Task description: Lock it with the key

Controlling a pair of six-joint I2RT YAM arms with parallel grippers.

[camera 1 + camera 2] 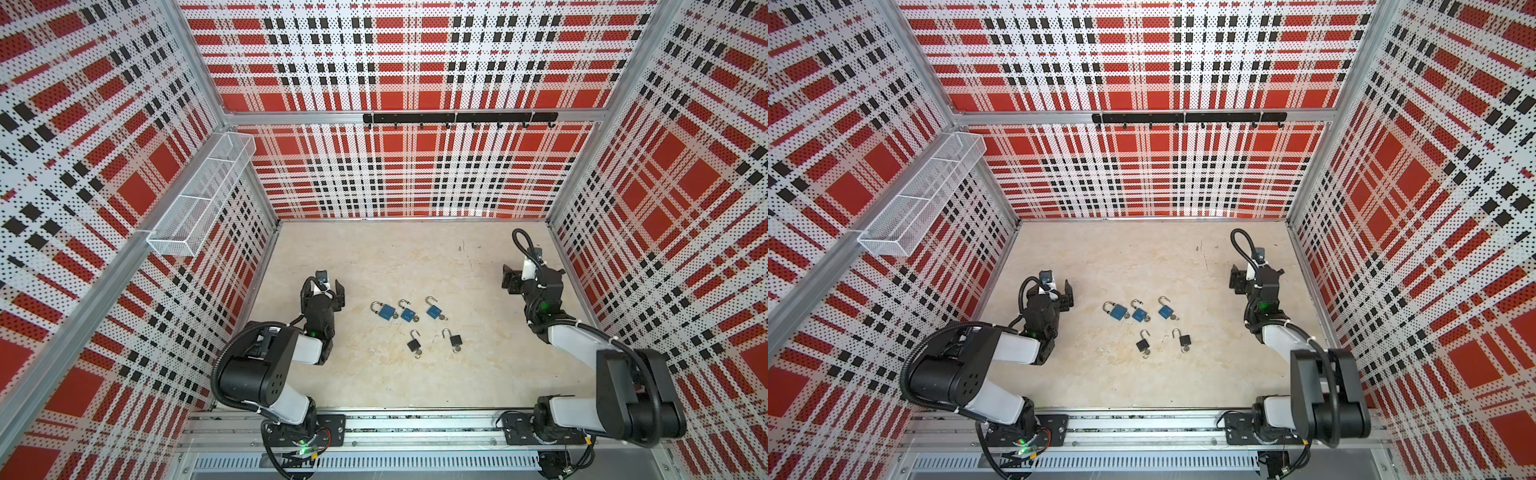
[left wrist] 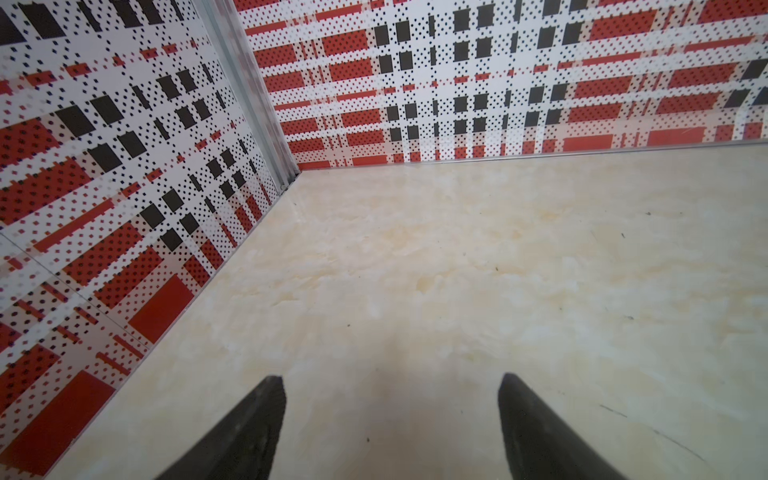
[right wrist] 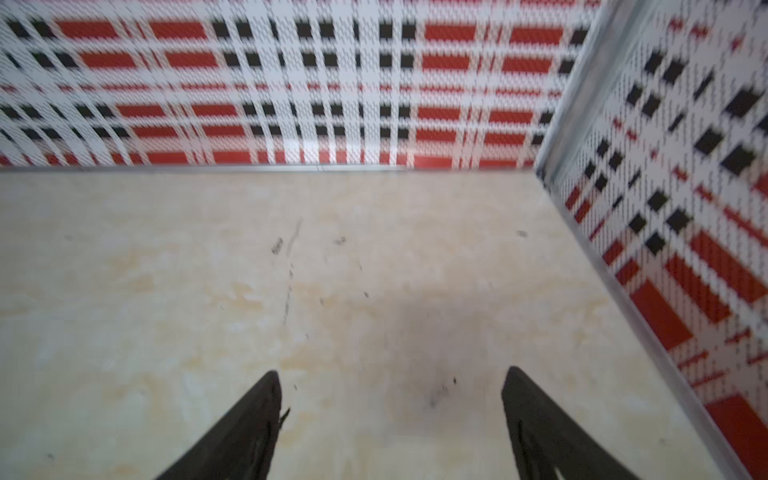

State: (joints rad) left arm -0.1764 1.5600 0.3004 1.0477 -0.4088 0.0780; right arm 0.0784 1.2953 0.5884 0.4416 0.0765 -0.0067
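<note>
Where you look upper left, wire basket (image 1: pixel 172 239): three mesh compartments.
Left gripper (image 2: pixel 390 380): spread wide.
Right gripper (image 3: pixel 390 374): spread wide.

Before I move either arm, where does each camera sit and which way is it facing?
Both top views: high above the near rail, looking down and forward over the table; left arm, right arm, left gripper, right gripper, blue padlocks, black padlocks.
Left wrist: on the left arm, facing the far-left corner; only its open fingers show.
Right wrist: on the right arm, facing the far-right corner, blurred; only its open fingers.
Shared: both wrist views see bare table and back wall, no padlocks.
</note>
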